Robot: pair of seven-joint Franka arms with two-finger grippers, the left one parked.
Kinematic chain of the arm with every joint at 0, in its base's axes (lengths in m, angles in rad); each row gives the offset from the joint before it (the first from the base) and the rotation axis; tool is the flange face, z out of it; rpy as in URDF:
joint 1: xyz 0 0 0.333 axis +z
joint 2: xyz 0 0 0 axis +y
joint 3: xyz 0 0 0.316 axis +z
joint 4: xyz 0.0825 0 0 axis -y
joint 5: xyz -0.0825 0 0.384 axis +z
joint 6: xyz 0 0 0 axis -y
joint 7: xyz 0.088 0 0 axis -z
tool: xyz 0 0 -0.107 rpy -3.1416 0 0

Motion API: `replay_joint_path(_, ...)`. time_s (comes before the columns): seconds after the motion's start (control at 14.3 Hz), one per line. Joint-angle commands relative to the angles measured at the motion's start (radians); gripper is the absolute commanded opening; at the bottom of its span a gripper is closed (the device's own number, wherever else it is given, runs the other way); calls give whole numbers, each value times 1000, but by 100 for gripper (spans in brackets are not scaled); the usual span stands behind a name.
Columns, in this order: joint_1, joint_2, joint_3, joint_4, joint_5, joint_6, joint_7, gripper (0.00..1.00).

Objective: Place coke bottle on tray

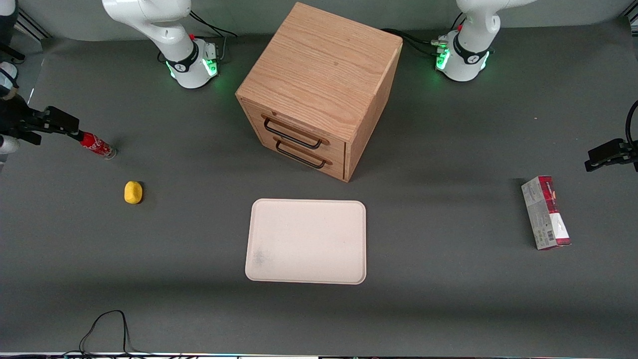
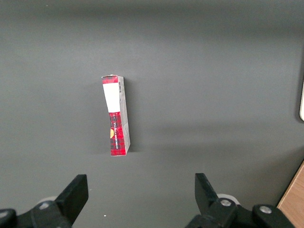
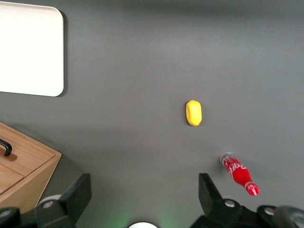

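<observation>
The coke bottle [image 1: 97, 145] is small, slim and red with white lettering. It lies on its side on the grey table toward the working arm's end, and it also shows in the right wrist view [image 3: 239, 173]. The tray [image 1: 306, 242] is a large pale pinkish-beige rectangle that lies flat mid-table with nothing on it; one end shows in the right wrist view [image 3: 28, 47]. My right gripper [image 1: 62, 122] hangs well above the table over the bottle's end of it. In the right wrist view the gripper [image 3: 145, 183] is open and empty, with the bottle off to one side of its fingers.
A small yellow lump [image 1: 133, 192] lies nearer the front camera than the bottle. A wooden two-drawer cabinet [image 1: 319, 85] stands farther from the camera than the tray. A red-and-grey carton [image 1: 546, 213] lies toward the parked arm's end. A black cable [image 1: 107, 329] lies at the table's near edge.
</observation>
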State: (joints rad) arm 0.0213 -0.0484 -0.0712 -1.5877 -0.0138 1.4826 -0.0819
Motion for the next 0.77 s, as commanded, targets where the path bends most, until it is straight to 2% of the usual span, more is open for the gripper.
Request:
replay_joint_path(0.0, 14, -163, -16, -147, -31, 5, -19, 100)
replay_joint_path(0.28, 14, -257, -59, -258, -40, 24, -42, 100)
replay_joint_path(0.7, 15, -260, -267, -264, -113, 56, -318, 100)
